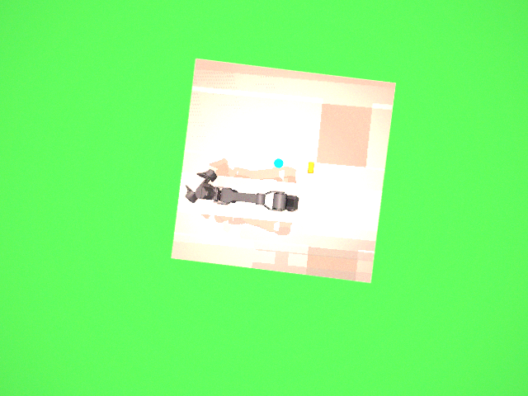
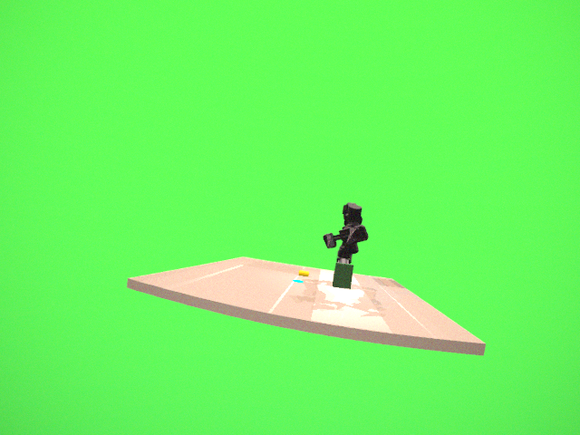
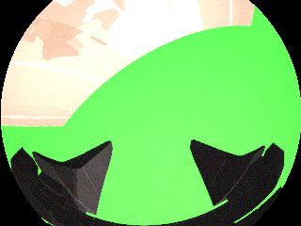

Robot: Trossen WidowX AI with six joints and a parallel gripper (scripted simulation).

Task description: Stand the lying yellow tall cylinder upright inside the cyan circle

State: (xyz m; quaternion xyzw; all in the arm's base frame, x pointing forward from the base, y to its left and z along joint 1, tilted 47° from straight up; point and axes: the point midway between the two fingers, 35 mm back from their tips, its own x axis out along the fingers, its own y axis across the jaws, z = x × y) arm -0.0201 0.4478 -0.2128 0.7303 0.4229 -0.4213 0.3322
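Observation:
The yellow cylinder (image 1: 310, 167) (image 2: 303, 273) lies on its side on the pale table (image 1: 238, 119) (image 2: 210, 281). The cyan circle (image 1: 278, 162) (image 2: 297, 281) is a small flat disc a short way from the cylinder, and nothing is on it. My gripper (image 1: 196, 185) (image 2: 330, 240) (image 3: 152, 145) is open and empty. It is held high above the table, near the edge on the far side of the arm's base from both objects. In the wrist view only green background shows between the fingers; neither the cylinder nor the circle is seen there.
The arm's base (image 1: 291, 202) (image 2: 343, 275) stands near the middle of the table, close to the circle. The table has darker pink patches (image 1: 344, 134). Green background surrounds the table on all sides.

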